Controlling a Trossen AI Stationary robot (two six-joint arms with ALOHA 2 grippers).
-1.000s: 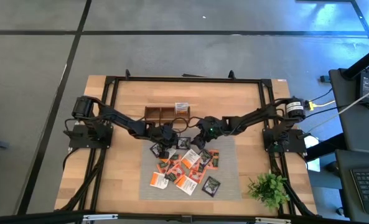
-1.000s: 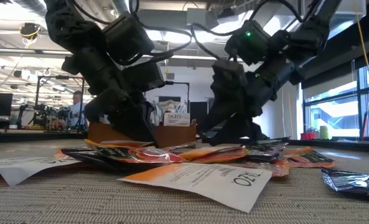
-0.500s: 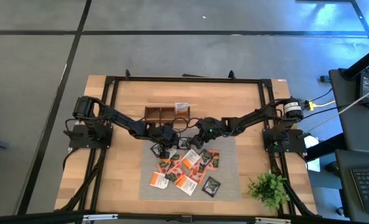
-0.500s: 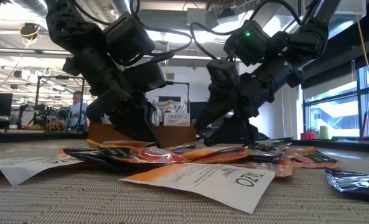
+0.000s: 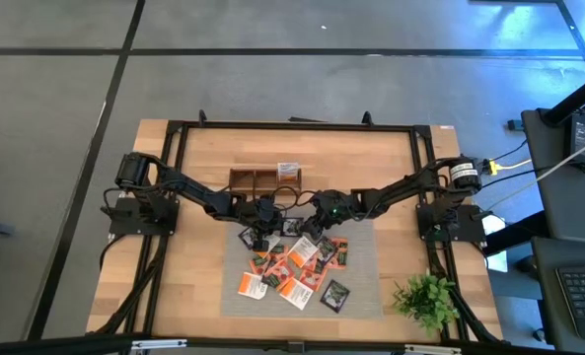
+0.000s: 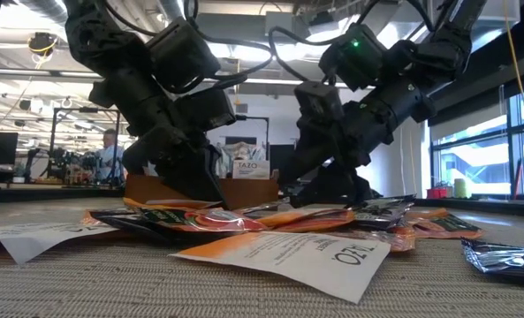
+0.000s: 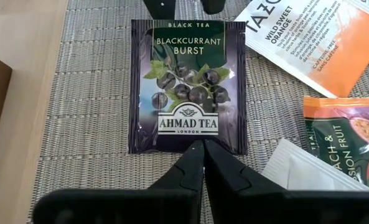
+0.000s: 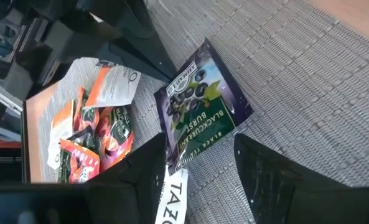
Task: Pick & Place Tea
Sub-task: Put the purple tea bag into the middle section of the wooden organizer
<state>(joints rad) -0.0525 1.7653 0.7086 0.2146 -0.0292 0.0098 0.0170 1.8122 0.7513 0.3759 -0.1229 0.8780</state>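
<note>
Right pincer spread wide over the blackcurrant sachet so both fingers can straddle it; left pincer pressed together.

Even, diffuse overhead light in the high view; wooden surface bright, shadows under both arms soft and short. Blue-white glare patch on the floor at top right. Low view is backlit: ceiling strip lights and the window blow out, both arms read as near-black silhouettes with little detail. Nearest white sachet and woven mat in front are soft, out of focus; background room mildly blurred. Left wrist view is sharp and evenly lit, print on the blackcurrant sachet legible, faint sheen on the foil. Right wrist view is tilted, dimmer at the lower edge, dark foreground fingers blurred.
</note>
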